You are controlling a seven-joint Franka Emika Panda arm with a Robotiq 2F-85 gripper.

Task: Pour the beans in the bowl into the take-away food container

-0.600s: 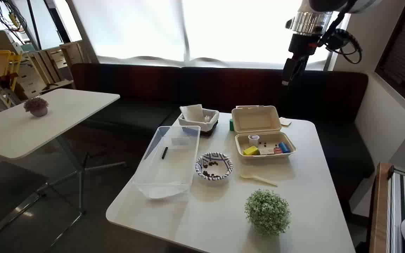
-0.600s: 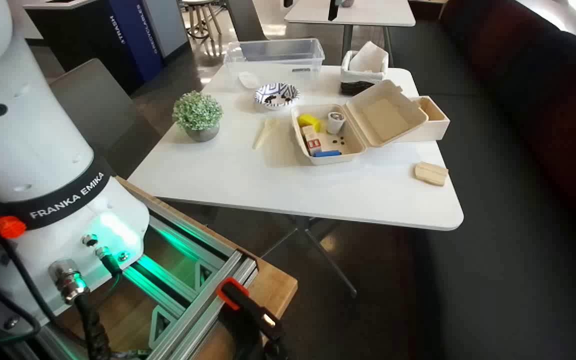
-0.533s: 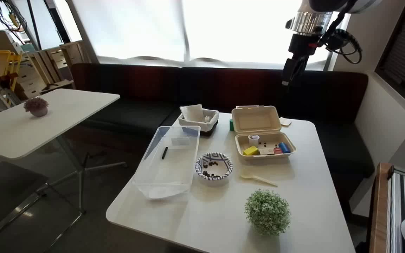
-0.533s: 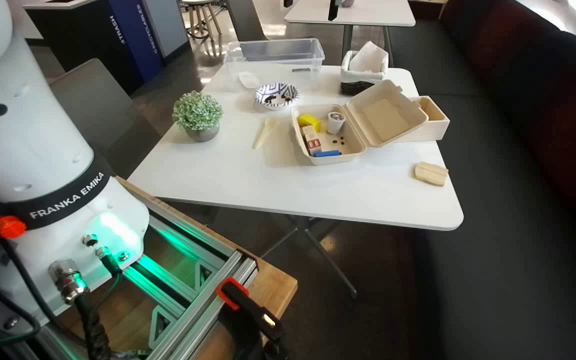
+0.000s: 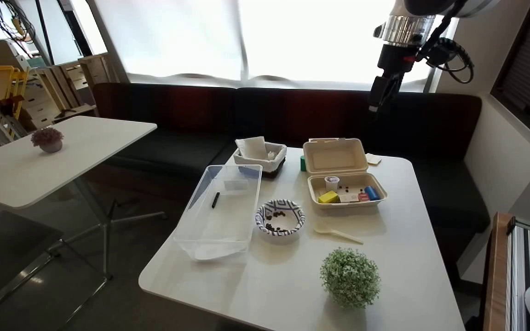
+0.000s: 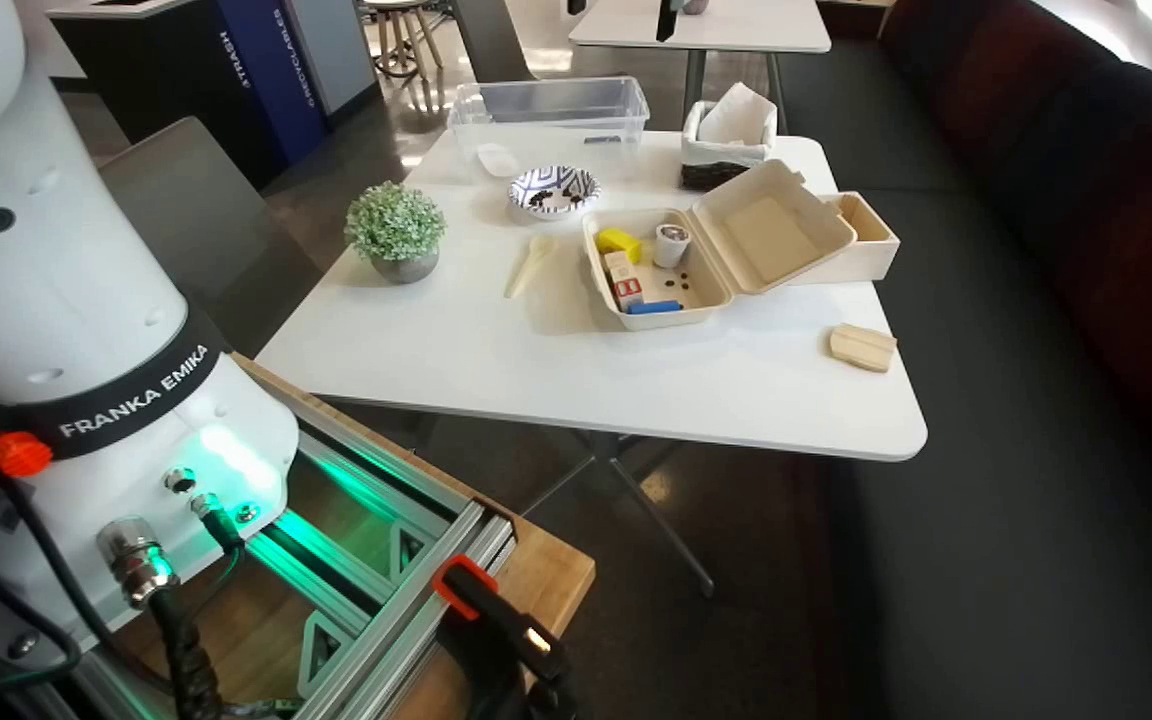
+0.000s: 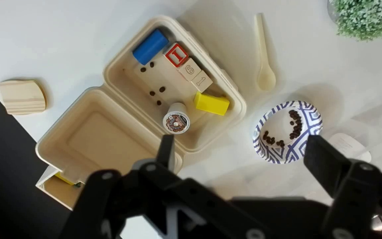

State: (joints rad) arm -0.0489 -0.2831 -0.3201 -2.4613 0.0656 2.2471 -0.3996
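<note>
Legibly, FRANKA EMIKA rings the arm base point(image 6: 146, 460) in an exterior view; blue panels point(image 6: 271, 90) read TRASH and RECYCLABLES. In an exterior view, the bowl point(image 5: 288, 222) sits on the table point(image 5: 283, 280) between a clear tray point(image 5: 214, 220) and a spoon point(image 5: 338, 234). In the wrist view, the fingers point(image 7: 325, 162) are spread apart; dark beans point(image 7: 297, 127) lie in the bowl, a few in the open take-away food container point(image 7: 131, 86), where blocks point(image 7: 190, 69) show I, 6 and 1.

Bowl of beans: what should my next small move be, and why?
Probably shift the open gripper toward the bowl before lowering it. It hangs empty, high above the table, and in the wrist view the bowl sits right of the gripper's centre. The bowl holds dark beans, and the take-away food container stands open to receive them.
</note>
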